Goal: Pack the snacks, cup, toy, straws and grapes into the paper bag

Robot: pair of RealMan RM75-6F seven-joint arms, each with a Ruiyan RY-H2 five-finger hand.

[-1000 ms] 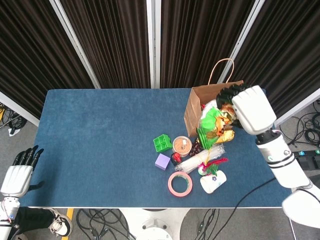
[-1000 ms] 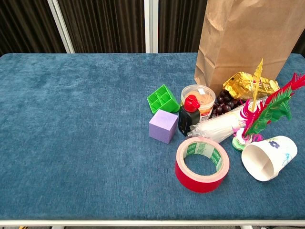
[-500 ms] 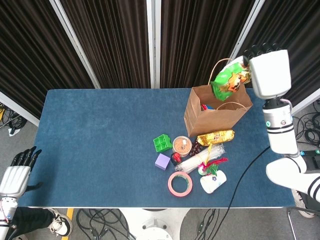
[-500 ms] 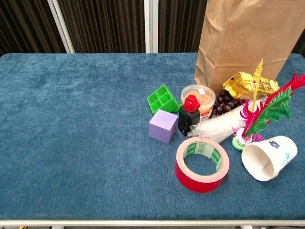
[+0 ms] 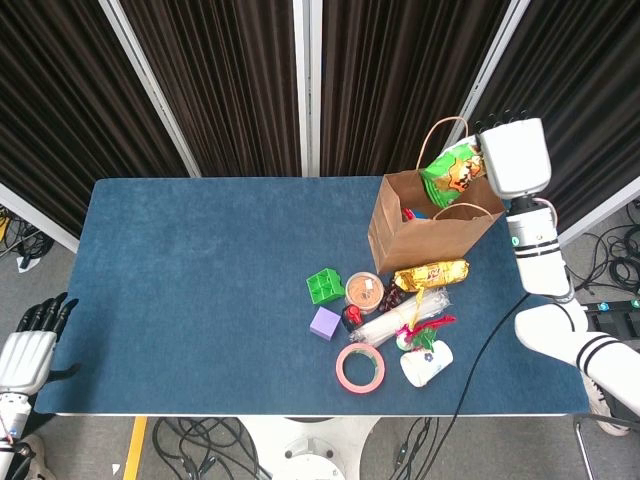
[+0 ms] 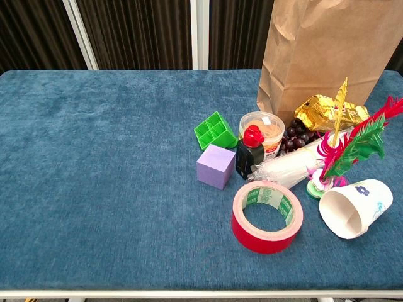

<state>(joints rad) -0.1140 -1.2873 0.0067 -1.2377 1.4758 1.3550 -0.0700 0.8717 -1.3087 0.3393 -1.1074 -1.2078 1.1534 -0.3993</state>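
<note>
My right hand (image 5: 513, 158) holds a green snack bag (image 5: 452, 169) over the open top of the brown paper bag (image 5: 425, 237) (image 6: 327, 50). In front of the paper bag lie a gold snack pack (image 5: 430, 274) (image 6: 327, 112), dark grapes (image 5: 393, 296) (image 6: 296, 137), a bundle of clear straws (image 5: 395, 320) (image 6: 289, 167), a feathered toy (image 5: 425, 332) (image 6: 349, 148) and a paper cup (image 5: 427, 364) (image 6: 354, 207) on its side. My left hand (image 5: 25, 345) hangs open off the table's left front corner. Neither hand shows in the chest view.
A red tape roll (image 5: 360, 368) (image 6: 267, 216), a purple cube (image 5: 325, 323) (image 6: 216, 166), a green block (image 5: 325, 287) (image 6: 215, 130), a round tub (image 5: 364, 291) (image 6: 263, 129) and a small red-capped black bottle (image 5: 351, 318) (image 6: 250, 151) crowd the same patch. Blue cloth covers the table (image 5: 200, 280).
My right hand carried the green snack bag farther back over the paper bag and a little lower. The left hand drifted down and outward.
</note>
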